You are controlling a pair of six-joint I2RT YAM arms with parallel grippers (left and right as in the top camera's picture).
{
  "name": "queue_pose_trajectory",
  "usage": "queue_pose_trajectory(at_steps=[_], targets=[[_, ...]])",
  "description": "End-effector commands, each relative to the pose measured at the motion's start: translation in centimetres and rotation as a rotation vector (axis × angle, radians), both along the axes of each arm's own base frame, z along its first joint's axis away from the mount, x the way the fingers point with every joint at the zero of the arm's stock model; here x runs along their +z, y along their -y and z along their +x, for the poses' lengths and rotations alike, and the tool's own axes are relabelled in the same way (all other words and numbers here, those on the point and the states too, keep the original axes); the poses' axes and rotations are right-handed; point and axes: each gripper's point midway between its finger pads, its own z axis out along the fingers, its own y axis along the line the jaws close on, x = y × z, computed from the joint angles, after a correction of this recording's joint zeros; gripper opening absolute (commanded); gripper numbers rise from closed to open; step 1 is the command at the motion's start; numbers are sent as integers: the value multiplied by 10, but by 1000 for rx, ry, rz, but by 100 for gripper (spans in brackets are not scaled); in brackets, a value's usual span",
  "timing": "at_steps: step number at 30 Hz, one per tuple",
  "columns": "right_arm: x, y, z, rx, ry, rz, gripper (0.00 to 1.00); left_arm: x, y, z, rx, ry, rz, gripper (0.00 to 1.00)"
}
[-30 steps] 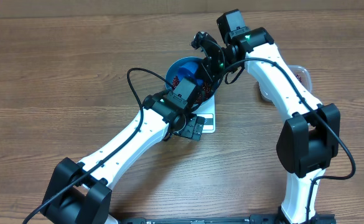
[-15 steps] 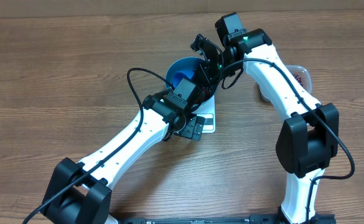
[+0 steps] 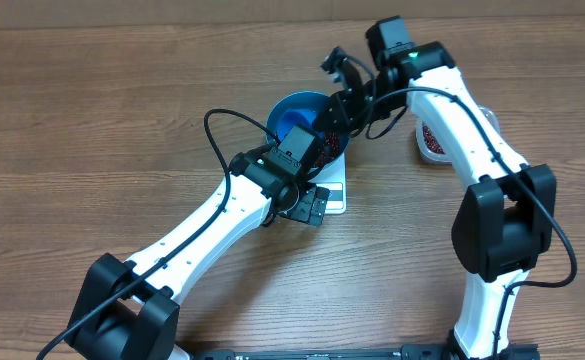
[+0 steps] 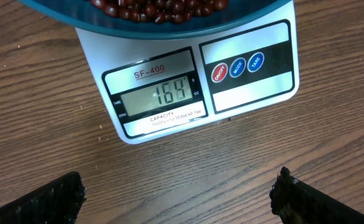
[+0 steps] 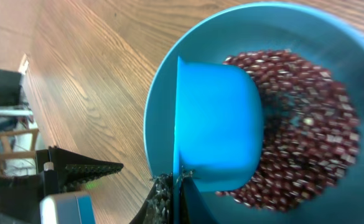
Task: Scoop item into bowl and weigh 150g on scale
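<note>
The blue bowl [image 3: 298, 99] stands on the white scale [image 3: 334, 190], with red-brown beans [image 5: 306, 112] heaped inside it. The scale's display [image 4: 169, 93] reads 164. My right gripper [image 5: 178, 183] is shut on the handle of a small blue scoop [image 5: 216, 124], whose cup hangs inside the bowl [image 5: 163, 106] over the beans. In the overhead view that right gripper [image 3: 334, 112] is at the bowl's right rim. My left gripper [image 4: 178, 186] is wide open and empty above the wood, just in front of the scale [image 4: 250, 93]. The bowl's lower edge [image 4: 244, 18] and beans [image 4: 163, 9] fill the top of that view.
A clear plastic tub [image 3: 434, 135] holding more beans sits to the right of the scale, partly under my right arm. The left arm's cable [image 3: 217, 125] loops beside the bowl. Bare wooden tabletop [image 3: 92, 120] surrounds everything.
My right arm has swung a little to the right and back, uncovering more of the clear tub. The scoop stays in the bowl. My left arm has not moved.
</note>
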Motion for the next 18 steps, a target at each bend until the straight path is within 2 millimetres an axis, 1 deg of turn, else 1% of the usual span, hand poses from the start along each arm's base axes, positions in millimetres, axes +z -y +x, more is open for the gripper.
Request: queue_pose_trajectory(at_steps=[1,4,10,18], targets=[[12,2,2,-6,-19,91,4,4,-1,-1,8,13,-1,100],[21,3,4,-5,-24,158,4,4,-1,-1,8,13,-1,100],[31,9,8,-14,-29,222,4,4,-1,-1,8,13,-1,100],[38,8,9,-9,-19,242,4,4,-2,-1,8,13,-1,100]])
